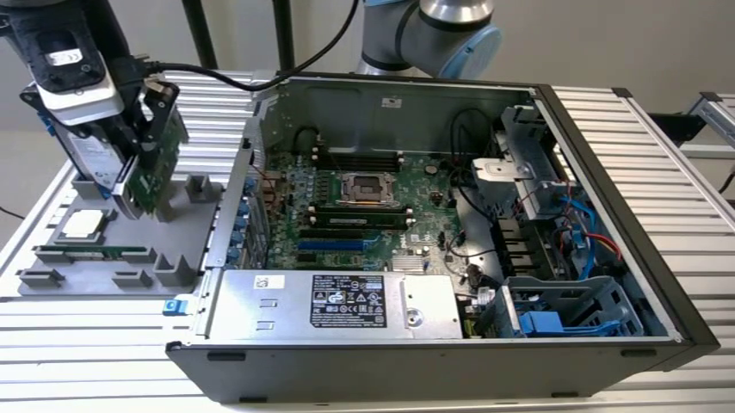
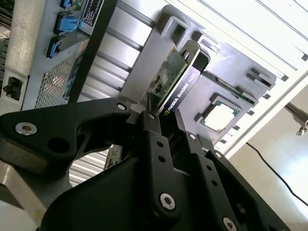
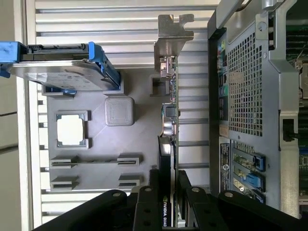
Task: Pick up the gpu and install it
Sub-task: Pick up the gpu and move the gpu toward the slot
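Gripper is seen clamped on the gpu, which is held upright on edge over the grey holder tray at the exterior view's left, just beside the open computer case. Whether the card's lower edge touches the tray cannot be told. A processor chip and a memory stick are seated in the tray, and a blue-framed hard drive is stood near the card.

The ribbed metal counter carried two items directly on its surface: a grey moulded parts tray towards the exterior view's left and, just beside it, an open computer case lying on its side.
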Available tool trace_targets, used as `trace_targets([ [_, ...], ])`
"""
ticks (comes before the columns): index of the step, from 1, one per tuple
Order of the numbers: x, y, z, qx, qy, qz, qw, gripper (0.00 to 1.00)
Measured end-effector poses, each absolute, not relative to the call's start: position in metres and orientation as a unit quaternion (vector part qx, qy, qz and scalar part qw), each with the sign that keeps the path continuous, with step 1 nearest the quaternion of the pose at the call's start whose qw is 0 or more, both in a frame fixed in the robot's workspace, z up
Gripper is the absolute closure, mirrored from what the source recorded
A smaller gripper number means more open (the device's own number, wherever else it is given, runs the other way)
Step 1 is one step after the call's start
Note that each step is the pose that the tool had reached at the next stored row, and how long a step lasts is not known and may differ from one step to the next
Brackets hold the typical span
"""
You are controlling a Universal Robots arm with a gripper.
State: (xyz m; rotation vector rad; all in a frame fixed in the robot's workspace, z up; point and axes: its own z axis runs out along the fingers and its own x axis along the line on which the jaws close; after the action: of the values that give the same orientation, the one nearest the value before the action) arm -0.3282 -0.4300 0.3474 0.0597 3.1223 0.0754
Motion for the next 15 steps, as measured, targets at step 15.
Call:
trace_targets([
  [15,-0.328,-0.43,0.359,0.019,0.999,0.024,0.009,1.0],
])
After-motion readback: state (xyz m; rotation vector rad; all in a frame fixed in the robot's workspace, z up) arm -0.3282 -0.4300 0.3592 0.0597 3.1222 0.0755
